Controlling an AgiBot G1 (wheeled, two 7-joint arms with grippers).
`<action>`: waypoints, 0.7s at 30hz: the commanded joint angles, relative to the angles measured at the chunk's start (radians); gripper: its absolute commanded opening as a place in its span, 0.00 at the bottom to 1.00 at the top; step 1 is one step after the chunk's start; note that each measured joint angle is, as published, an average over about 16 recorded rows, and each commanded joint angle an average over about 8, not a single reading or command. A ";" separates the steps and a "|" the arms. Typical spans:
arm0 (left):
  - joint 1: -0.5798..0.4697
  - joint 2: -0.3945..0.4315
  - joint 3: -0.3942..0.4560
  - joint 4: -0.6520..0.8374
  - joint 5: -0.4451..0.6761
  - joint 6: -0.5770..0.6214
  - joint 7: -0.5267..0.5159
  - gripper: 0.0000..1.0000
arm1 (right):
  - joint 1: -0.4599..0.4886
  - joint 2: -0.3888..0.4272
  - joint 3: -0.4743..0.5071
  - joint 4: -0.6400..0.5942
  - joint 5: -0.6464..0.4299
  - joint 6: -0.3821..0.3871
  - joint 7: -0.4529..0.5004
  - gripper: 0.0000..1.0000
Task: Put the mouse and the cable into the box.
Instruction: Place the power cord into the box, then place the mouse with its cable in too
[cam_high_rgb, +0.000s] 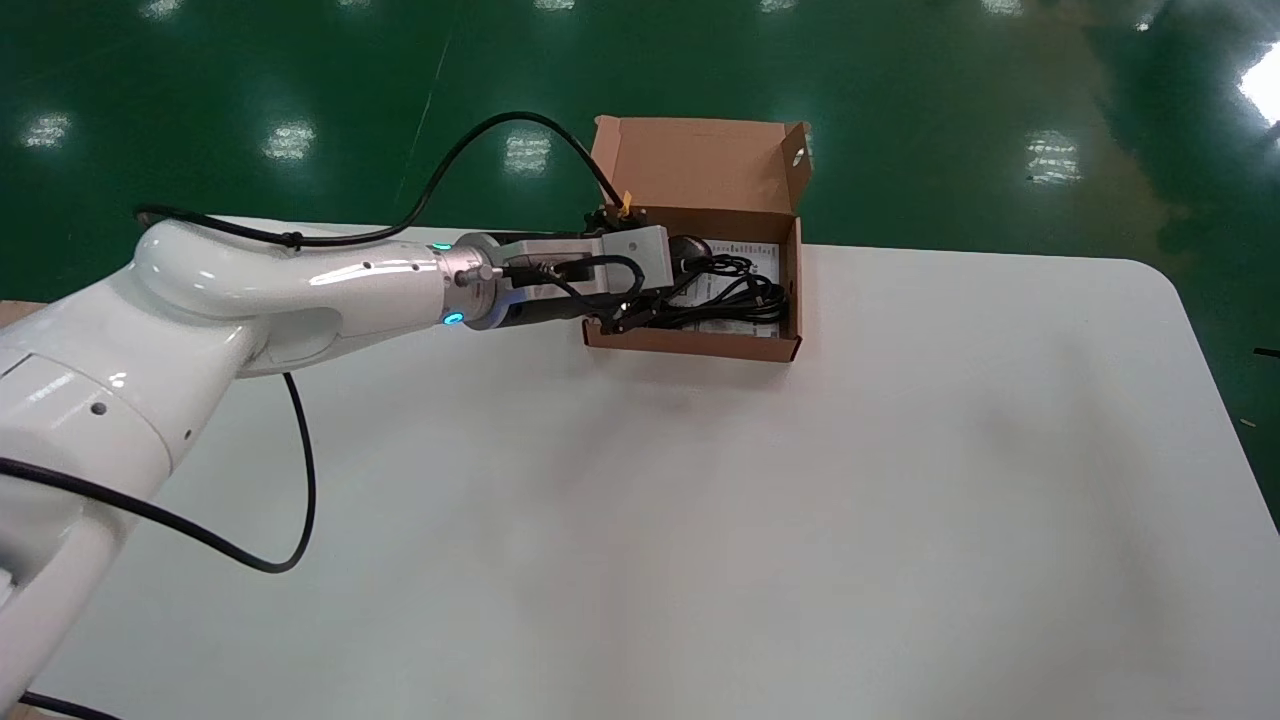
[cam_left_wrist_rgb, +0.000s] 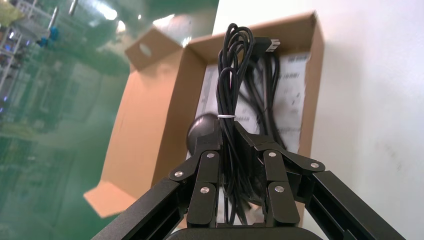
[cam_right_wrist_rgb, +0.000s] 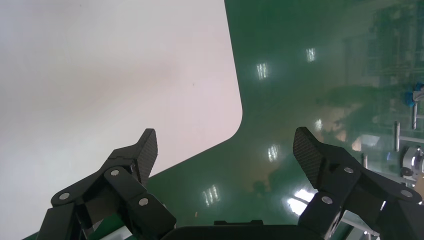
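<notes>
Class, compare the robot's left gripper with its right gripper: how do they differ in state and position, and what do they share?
The left gripper is shut on the cable; the right gripper is open and empty. The left gripper is over the box; the right gripper is by the table corner, over green floor. Both are black.

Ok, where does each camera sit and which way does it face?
Head: on the head, facing forward and down at table and box; left arm shows.
Left wrist: looks along the left end effector, shut on the cable, into the box with the mouse.
Right wrist: looks past the open right end effector at table corner and floor.
Shared: head and left wrist show box, cable.
</notes>
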 joint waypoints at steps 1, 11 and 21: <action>0.000 0.000 0.019 0.000 -0.002 -0.022 -0.008 0.31 | 0.001 0.000 -0.002 0.002 -0.003 0.000 -0.002 1.00; -0.001 0.000 0.062 -0.011 -0.009 -0.058 -0.033 1.00 | -0.019 -0.009 0.004 0.002 0.005 -0.023 -0.014 1.00; 0.007 -0.011 0.041 -0.022 -0.013 -0.038 -0.040 1.00 | -0.022 -0.007 0.006 0.013 0.011 -0.019 -0.004 1.00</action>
